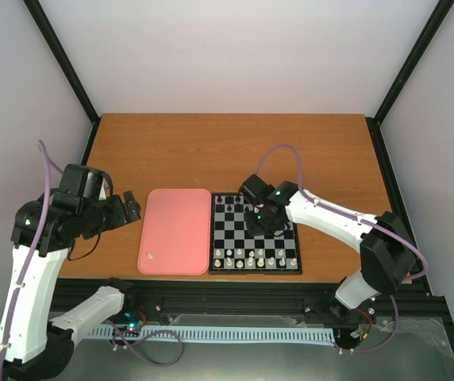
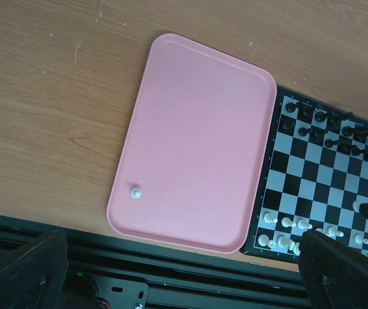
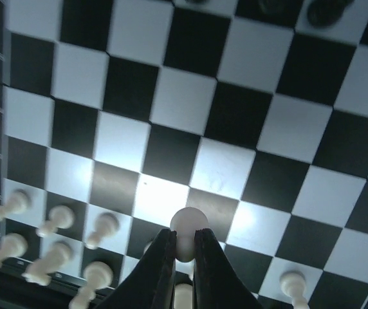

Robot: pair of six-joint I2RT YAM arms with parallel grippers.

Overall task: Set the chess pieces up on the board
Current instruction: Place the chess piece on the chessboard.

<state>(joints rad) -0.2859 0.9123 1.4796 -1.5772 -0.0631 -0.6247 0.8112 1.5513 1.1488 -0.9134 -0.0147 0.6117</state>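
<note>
The right gripper [image 3: 184,243], jaws pinching a white pawn [image 3: 188,222], hangs low-centre over the board [image 3: 235,116], so this looks like placing: next, lower onto a free pawn-row square and release, while the left gripper [image 1: 128,208] waits spread beside the tray [image 2: 197,129].

The right claw [image 3: 184,243] pinches a cream-white pawn [image 3: 188,223] over the board [image 3: 235,116], other white chessmen [image 3: 55,220] standing lower left.

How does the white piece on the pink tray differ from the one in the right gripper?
The tray piece sits loose and alone on the pink tray; the gripped piece is pinched in the right gripper. The tray piece is off the board; the gripped piece is over it. Both are cream-white.
</note>
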